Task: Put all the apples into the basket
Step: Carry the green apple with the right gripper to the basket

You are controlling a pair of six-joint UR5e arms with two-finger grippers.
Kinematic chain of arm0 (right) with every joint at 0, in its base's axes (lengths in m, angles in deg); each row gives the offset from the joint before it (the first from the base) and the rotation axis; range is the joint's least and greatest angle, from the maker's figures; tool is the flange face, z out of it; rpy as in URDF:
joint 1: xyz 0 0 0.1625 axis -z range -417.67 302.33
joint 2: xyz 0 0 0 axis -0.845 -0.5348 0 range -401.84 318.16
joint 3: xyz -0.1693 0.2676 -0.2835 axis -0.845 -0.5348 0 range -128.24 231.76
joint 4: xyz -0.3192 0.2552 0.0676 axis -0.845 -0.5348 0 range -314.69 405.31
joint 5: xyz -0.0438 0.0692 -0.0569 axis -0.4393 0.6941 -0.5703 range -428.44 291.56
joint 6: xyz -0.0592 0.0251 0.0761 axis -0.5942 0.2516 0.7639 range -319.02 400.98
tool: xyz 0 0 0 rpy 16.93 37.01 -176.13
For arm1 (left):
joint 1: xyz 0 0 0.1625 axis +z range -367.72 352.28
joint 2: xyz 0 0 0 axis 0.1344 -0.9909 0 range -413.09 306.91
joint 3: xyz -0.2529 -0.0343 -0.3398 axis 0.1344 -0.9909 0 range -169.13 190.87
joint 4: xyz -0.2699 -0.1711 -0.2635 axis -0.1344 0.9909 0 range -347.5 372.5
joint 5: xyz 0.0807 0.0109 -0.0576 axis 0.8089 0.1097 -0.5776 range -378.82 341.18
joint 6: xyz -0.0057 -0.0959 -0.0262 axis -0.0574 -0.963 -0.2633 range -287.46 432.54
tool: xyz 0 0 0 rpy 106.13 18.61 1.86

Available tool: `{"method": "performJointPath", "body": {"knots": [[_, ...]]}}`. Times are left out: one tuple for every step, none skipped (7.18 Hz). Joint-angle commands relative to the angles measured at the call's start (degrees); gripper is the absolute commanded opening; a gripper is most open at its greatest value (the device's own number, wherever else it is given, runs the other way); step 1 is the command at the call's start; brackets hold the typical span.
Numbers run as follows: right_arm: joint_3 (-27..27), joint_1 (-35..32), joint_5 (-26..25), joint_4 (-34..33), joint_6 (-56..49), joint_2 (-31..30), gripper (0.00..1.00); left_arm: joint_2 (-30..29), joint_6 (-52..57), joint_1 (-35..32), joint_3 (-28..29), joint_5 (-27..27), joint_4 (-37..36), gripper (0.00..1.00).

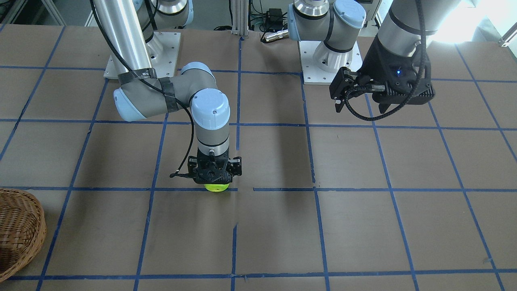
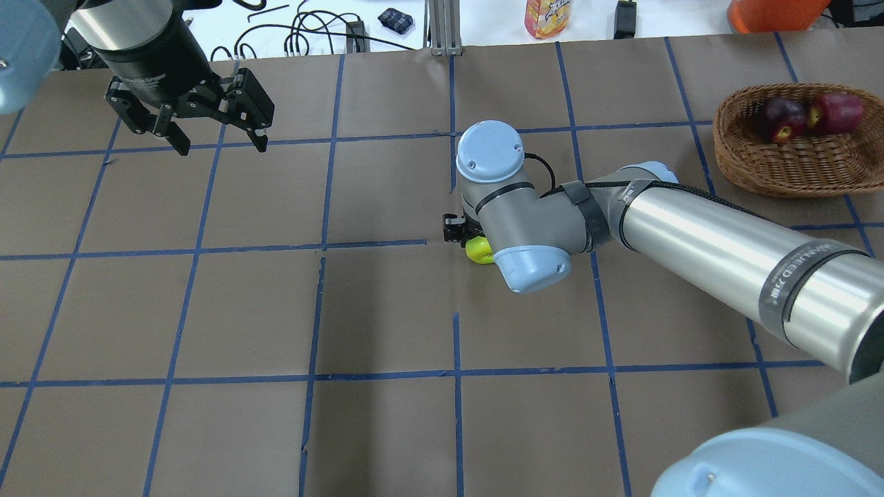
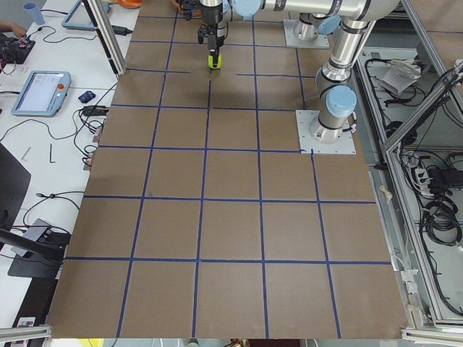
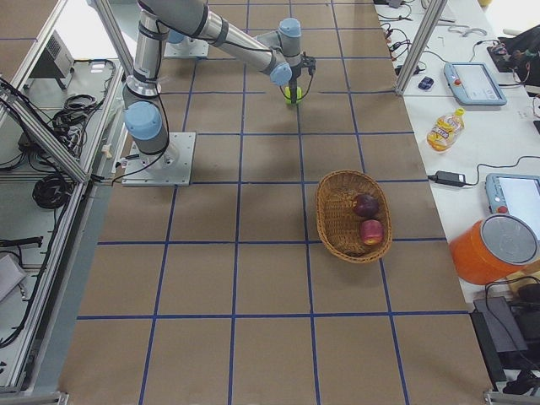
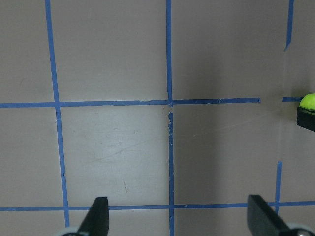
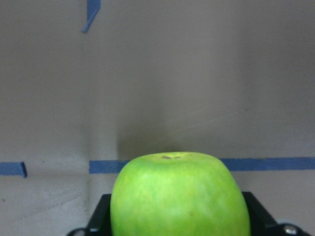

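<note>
A green apple (image 6: 179, 196) sits between the fingers of my right gripper (image 1: 216, 180) near the table's middle; the fingers (image 6: 98, 219) are still open around it, low over the table. The apple also shows in the overhead view (image 2: 478, 250) and at the edge of the left wrist view (image 5: 307, 101). The wicker basket (image 2: 794, 169) stands at the table's far right and holds two red apples (image 2: 780, 117) (image 2: 836, 112). My left gripper (image 2: 217, 138) hangs open and empty above the far left of the table.
The brown table (image 2: 387, 310) carries a grid of blue tape. Behind its far edge lie cables, a bottle (image 2: 545, 17) and an orange container (image 2: 773, 14). In the front-facing view the basket (image 1: 16, 230) is cut by the left edge.
</note>
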Motion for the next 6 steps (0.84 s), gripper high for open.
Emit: {"method": "performJointPath", "body": {"knots": [[-0.6, 1.8, 0.0, -0.2, -1.6, -1.0, 0.47, 0.0, 0.0, -0.1, 0.1, -0.1, -0.1, 1.00], [-1.1, 5.1, 0.0, 0.4, -4.5, -4.2, 0.47, 0.1, -0.1, -0.1, -0.3, -0.1, -0.1, 1.00], [-1.1, 11.4, 0.6, 1.3, -8.1, -6.6, 0.47, 0.1, -0.2, -0.3, 0.1, -0.1, 0.0, 1.00], [-1.8, 16.9, 1.1, 2.3, -9.9, -7.9, 0.46, 0.1, -0.3, -0.6, 0.2, -0.6, 0.1, 1.00], [-1.7, 21.5, 1.0, 2.3, -18.5, -8.5, 0.45, 0.0, -1.6, -0.6, 0.1, -0.8, 0.1, 1.00], [-1.6, 27.5, 1.1, 2.5, -29.3, -8.6, 0.39, -0.1, -1.8, -0.6, 0.1, -1.0, 0.0, 1.00]]}}
